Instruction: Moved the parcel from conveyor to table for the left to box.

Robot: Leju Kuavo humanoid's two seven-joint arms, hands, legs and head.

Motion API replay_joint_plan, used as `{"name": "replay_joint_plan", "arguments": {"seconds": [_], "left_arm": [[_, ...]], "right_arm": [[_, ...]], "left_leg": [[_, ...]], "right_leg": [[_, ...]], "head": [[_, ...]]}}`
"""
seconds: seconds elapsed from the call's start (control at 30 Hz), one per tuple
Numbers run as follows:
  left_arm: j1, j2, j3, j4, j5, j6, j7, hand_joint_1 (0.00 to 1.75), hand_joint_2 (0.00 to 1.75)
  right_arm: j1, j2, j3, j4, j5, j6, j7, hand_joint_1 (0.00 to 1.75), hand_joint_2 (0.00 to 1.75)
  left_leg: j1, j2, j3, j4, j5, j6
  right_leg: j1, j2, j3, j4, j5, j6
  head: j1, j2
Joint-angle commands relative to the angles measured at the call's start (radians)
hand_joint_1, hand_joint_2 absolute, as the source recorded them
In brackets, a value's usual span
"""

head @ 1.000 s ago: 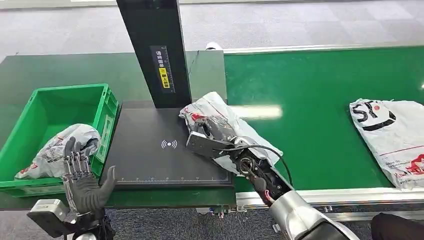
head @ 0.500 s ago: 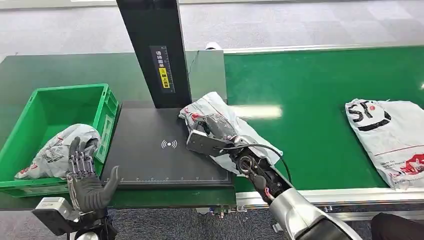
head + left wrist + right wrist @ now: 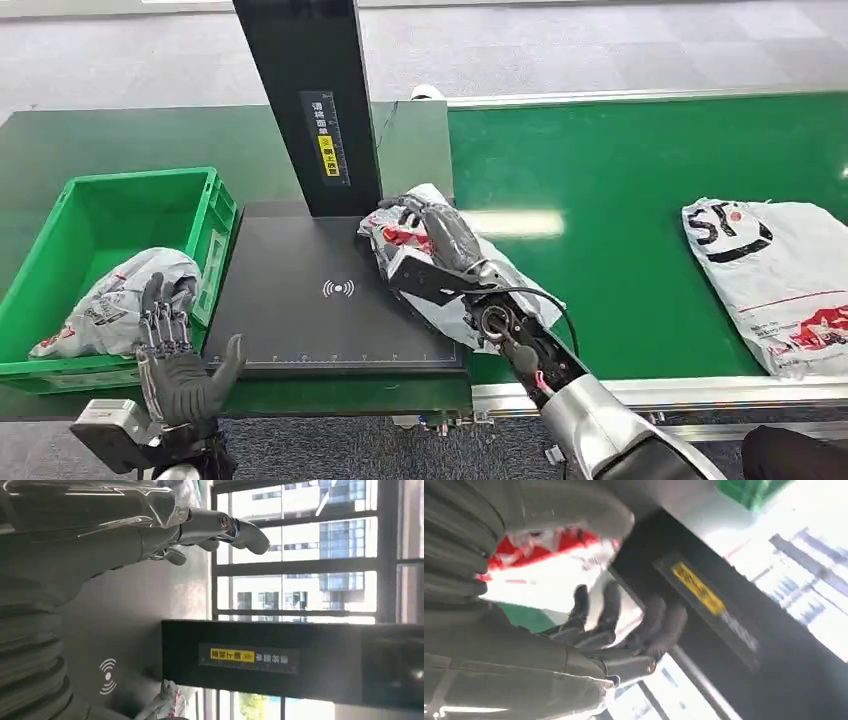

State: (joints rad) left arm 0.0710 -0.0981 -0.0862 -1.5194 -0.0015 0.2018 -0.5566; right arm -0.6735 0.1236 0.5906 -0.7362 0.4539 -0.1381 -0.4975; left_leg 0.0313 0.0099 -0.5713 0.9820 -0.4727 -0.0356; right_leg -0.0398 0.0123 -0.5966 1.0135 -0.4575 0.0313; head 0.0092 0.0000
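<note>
A crumpled white parcel with red print (image 3: pixel 455 275) lies half on the black scan plate (image 3: pixel 310 300) and half on the green conveyor (image 3: pixel 640 200). My right hand (image 3: pixel 438 232) hovers over the parcel's far end beside the black post, fingers apart and holding nothing. In the right wrist view its fingers (image 3: pixel 624 625) are spread, with the parcel (image 3: pixel 549 555) behind the thumb. My left hand (image 3: pixel 180 360) is raised, palm open, at the front corner of the green box (image 3: pixel 215 215). Its fingers (image 3: pixel 200 527) grip nothing.
Another white parcel (image 3: pixel 120 295) lies inside the green box. A third parcel with black lettering (image 3: pixel 770 270) rides on the conveyor at the right. The tall black scanner post (image 3: pixel 305 100) with a yellow label stands behind the plate.
My right hand has risen and tilted off the parcel toward the post, and the parcel stayed where it was. The parcel at the right has drifted left on the belt. My left hand edged right.
</note>
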Motion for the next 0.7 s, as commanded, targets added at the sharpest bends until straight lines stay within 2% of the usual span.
{"name": "replay_joint_plan", "arguments": {"seconds": [0.03, 0.27, 0.37, 0.53, 0.6, 0.7], "left_arm": [[-0.011, 0.01, -0.058, 0.059, -0.048, -0.03, 0.009, 0.0, 1.75], [-0.092, 0.011, -0.116, 0.142, -0.083, -0.11, 0.03, 0.0, 1.75], [-0.187, 0.026, -0.178, 0.228, -0.132, -0.163, 0.053, 0.0, 1.75], [-0.354, 0.012, -0.235, 0.396, -0.161, -0.183, 0.061, 0.0, 1.75], [-0.455, -0.009, -0.274, 0.484, -0.187, -0.187, 0.078, 0.0, 1.75], [-0.54, -0.037, -0.298, 0.57, -0.214, -0.173, 0.117, 0.0, 1.75]], "right_arm": [[0.013, -0.04, -0.059, -0.127, -0.058, -0.056, -0.054, 0.0, 1.75], [0.008, -0.049, -0.101, -0.168, -0.064, -0.086, -0.021, 0.0, 1.75], [0.009, -0.046, -0.128, -0.206, -0.077, -0.088, -0.017, 0.0, 1.75], [0.023, -0.034, -0.145, -0.27, -0.077, -0.071, 0.001, 0.0, 1.75], [0.014, -0.03, -0.138, -0.271, -0.074, -0.06, 0.01, 0.0, 1.75], [0.004, -0.024, -0.131, -0.261, -0.07, -0.058, 0.018, 0.0, 1.75]], "left_leg": [[0.0, -0.003, 0.001, -0.001, 0.0, 0.003], [-0.001, -0.004, 0.0, -0.001, 0.001, 0.002], [-0.001, -0.004, 0.0, 0.0, 0.001, 0.002], [-0.001, -0.007, 0.0, -0.001, 0.002, 0.003], [0.0, -0.007, 0.001, -0.001, 0.002, 0.003], [0.0, -0.009, -0.001, 0.001, 0.002, 0.003]], "right_leg": [[0.0, -0.004, 0.002, -0.001, 0.0, -0.003], [0.0, -0.005, 0.001, -0.001, 0.0, -0.002], [0.0, -0.004, 0.001, 0.0, 0.0, -0.002], [0.0, -0.007, 0.002, -0.001, 0.0, -0.003], [0.001, -0.007, 0.003, -0.001, 0.0, -0.004], [0.001, -0.01, 0.002, 0.0, 0.0, -0.003]], "head": [[0.0, 0.0], [0.0, 0.0], [0.0, 0.0], [0.0, 0.0], [0.0, 0.0], [0.0, 0.0]]}}
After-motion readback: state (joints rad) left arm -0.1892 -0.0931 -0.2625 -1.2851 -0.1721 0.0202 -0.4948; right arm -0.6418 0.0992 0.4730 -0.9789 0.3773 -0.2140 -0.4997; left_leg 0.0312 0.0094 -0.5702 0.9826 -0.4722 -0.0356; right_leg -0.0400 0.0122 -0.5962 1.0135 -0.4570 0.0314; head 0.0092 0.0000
